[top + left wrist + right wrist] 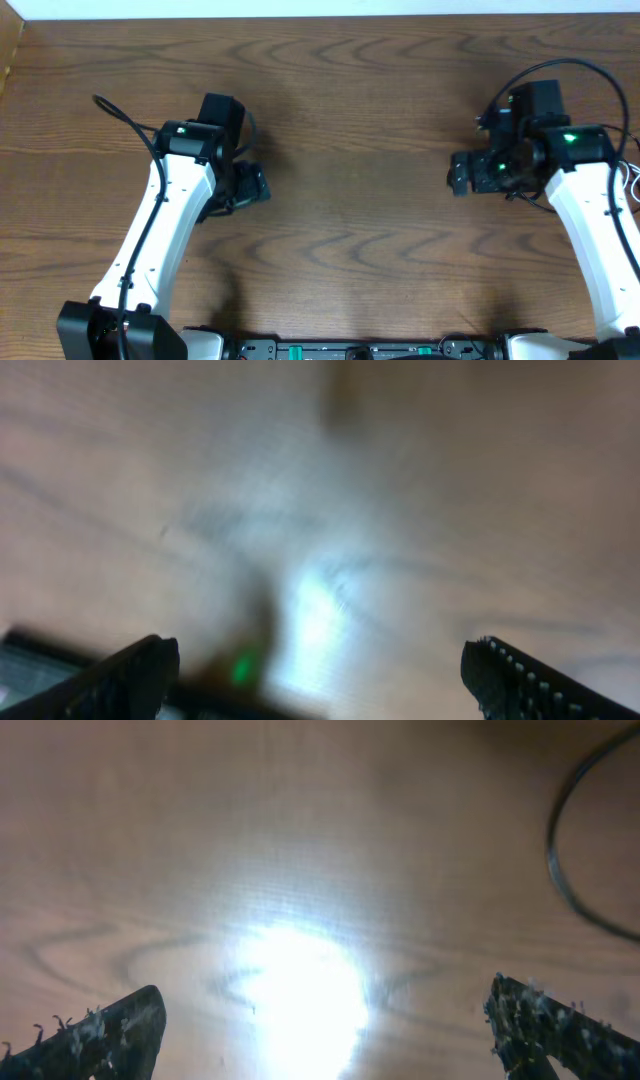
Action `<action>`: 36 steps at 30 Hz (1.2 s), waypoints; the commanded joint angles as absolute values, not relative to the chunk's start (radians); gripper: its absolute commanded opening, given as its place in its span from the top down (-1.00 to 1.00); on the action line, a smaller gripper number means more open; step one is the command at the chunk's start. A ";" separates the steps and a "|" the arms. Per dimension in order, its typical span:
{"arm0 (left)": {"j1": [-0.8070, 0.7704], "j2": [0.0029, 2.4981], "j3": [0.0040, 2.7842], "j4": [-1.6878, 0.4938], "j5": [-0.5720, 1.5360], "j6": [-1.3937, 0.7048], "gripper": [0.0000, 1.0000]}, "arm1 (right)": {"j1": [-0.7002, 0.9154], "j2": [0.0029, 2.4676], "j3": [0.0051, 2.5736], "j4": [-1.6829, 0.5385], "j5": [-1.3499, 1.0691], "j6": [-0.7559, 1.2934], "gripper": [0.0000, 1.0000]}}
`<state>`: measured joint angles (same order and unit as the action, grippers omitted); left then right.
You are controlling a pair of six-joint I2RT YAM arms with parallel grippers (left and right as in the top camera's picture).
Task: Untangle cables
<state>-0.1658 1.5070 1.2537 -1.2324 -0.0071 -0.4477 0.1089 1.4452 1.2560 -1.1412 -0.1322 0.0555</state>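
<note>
Closest in, the left gripper has its jaws spread wide. Its two fingertips sit at opposite bottom corners of a blurred wrist view, with only wood grain between them. The right gripper is spread just as wide over a patch of glare on the table and also pinches nothing. Further out in the right wrist view, a dark arc of cord curves across the wood; I cannot tell whether it is one of the cables or the arm's own wiring. That doubt is the main hazard. With blur and glare in both wrist views, a claw could close on robot wiring instead of a charging lead, or drag a lead off the table's edge. From above, the arms stand well apart and no cable lies between them. The only candidate is a thin pale strand at the far right edge, just beside the right arm. It may be the white cable, but the frame cuts it off, so any loop or knot is hidden. The black ones cannot be picked out.
</note>
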 commanded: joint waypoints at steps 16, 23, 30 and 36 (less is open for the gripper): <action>-0.159 0.974 1.081 -1.199 0.037 -0.322 -0.93 | 0.141 1.036 1.060 -1.113 -0.084 0.096 -0.99; -0.158 0.590 1.005 -1.142 0.030 -0.326 -0.96 | 0.141 0.722 0.953 -1.040 -0.077 0.096 -0.98; -0.158 0.416 1.004 -1.155 0.030 -0.326 -0.96 | 0.141 0.616 0.951 -1.051 -0.084 0.096 -0.99; -0.158 0.390 1.004 -1.176 0.030 -0.326 -0.96 | 0.141 0.615 0.951 -1.060 -0.084 0.096 -0.98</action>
<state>-0.1616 0.3943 1.0096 -1.1721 0.0273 -0.3389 0.1406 0.6189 0.9588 -1.0576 -0.0891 0.0872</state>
